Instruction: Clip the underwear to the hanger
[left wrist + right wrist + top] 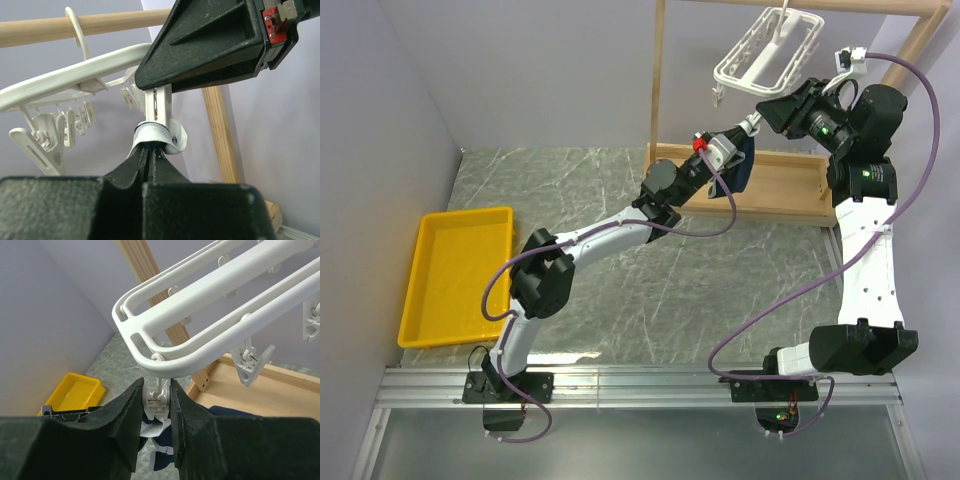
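Against lilac wall (pixel 550 70), left gripper (pixel 147 160) clamped the underwear (pixel 150 131) just beneath a clip (pixel 156 400) of the hanger (pixel 200 300), squeezed between narrow jaws of right gripper (pixel 156 390).

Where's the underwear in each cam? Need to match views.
Top: right of centre, dark underwear at the left pincer tip, below the hanger.
Left wrist: centre, its white-trimmed edge pinched in the shut left pincer, under a clip.
Right wrist: bottom centre, blue-and-white fabric behind the right pincer squeezing that clip.
Shared landmark: the white hanger.
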{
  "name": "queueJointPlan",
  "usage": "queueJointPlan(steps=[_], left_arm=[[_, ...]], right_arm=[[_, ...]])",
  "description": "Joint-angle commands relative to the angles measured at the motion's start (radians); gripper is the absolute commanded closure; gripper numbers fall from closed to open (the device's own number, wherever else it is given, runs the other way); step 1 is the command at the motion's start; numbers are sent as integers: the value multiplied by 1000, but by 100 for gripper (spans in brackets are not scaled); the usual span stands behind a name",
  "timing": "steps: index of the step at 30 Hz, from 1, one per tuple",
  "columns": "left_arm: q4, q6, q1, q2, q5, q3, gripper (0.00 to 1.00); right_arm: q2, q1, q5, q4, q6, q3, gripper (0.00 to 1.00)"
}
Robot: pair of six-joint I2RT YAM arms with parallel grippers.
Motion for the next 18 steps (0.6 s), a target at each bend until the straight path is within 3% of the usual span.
queueJointPlan(steps=[1,18], left_arm=[[96,-10,-3,-28,-7,74,100],[85,-19,-3,4,4,123,100]], right_arm=[[-12,-3,-34,-17,5,18,67],[-12,-5,-51,-3,12,22,53]])
